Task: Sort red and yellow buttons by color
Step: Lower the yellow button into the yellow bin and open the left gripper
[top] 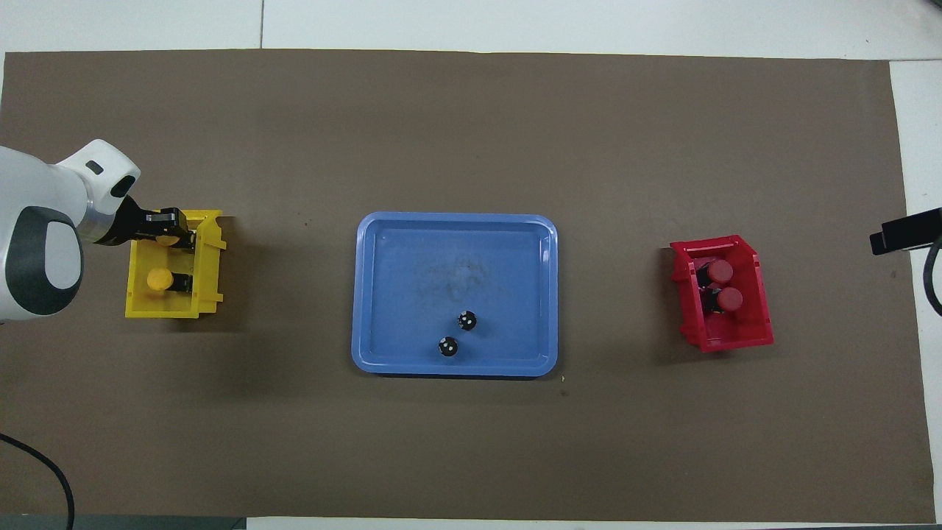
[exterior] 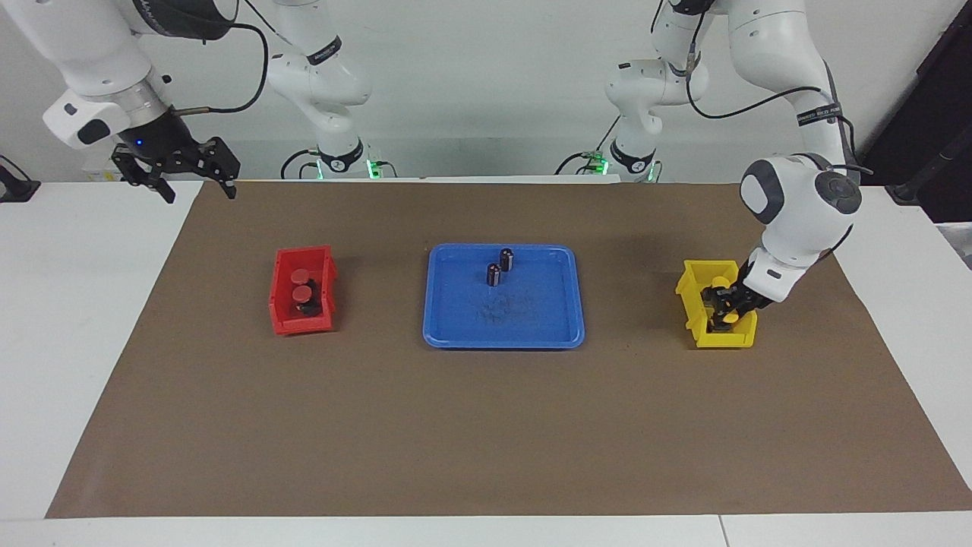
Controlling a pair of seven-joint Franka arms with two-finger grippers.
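left gripper (exterior: 723, 308) is lowered into yellow bin (exterior: 689, 292) at a yellow button (top: 168, 237); grip can't be told. right gripper (exterior: 196, 182) is held open, waiting.

Two red buttons (top: 723, 285) stood side by side in the red bin (top: 758, 324), round caps up, at the right arm's end of the table (about three o'clock from the overhead view's centre). One yellow button (top: 159, 280) stood cap up in the yellow bin (top: 210, 294) near nine o'clock. The second yellow button (exterior: 730, 314) sat deeper in that bin, its pose unclear.
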